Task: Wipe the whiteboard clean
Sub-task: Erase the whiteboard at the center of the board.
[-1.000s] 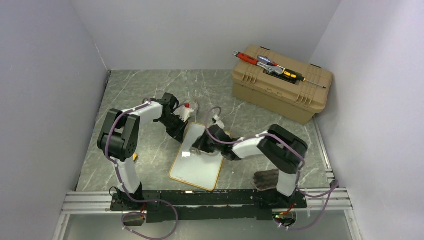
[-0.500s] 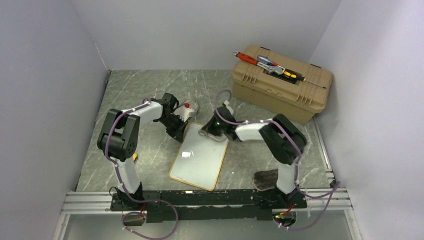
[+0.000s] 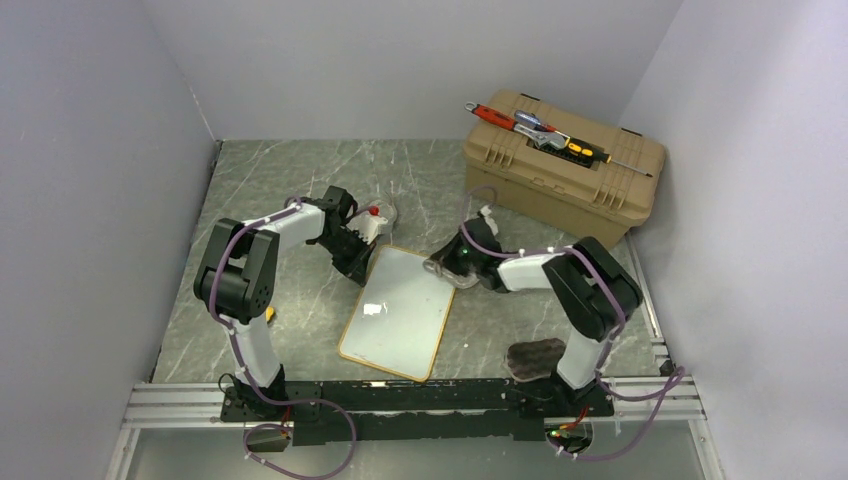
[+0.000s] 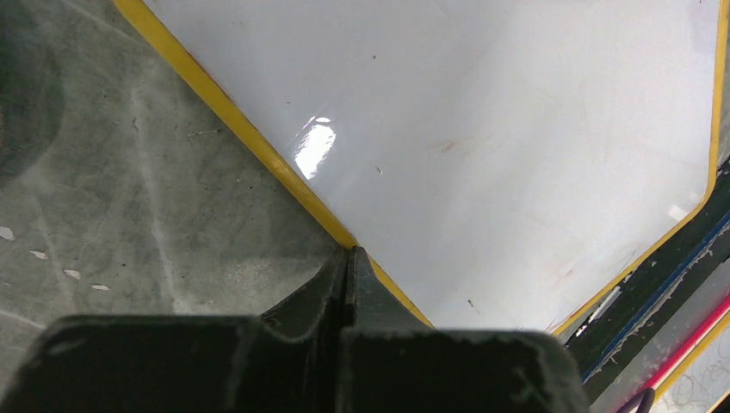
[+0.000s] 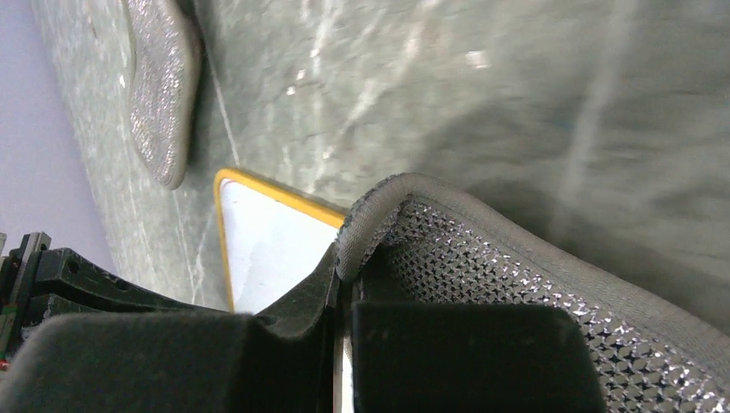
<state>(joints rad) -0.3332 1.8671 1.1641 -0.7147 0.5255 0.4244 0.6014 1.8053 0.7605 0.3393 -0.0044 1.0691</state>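
holds left gripper (image 4: 349, 258) clenched, empty, tips at yellow frame of board (image 4: 516, 129); clamps grey mesh cloth (image 5: 516, 284) in right gripper (image 5: 343, 262), board corner just beside its tips.

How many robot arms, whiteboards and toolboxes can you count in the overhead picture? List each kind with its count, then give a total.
robot arms: 2 (left arm, right arm)
whiteboard: 1
toolbox: 1
total: 4
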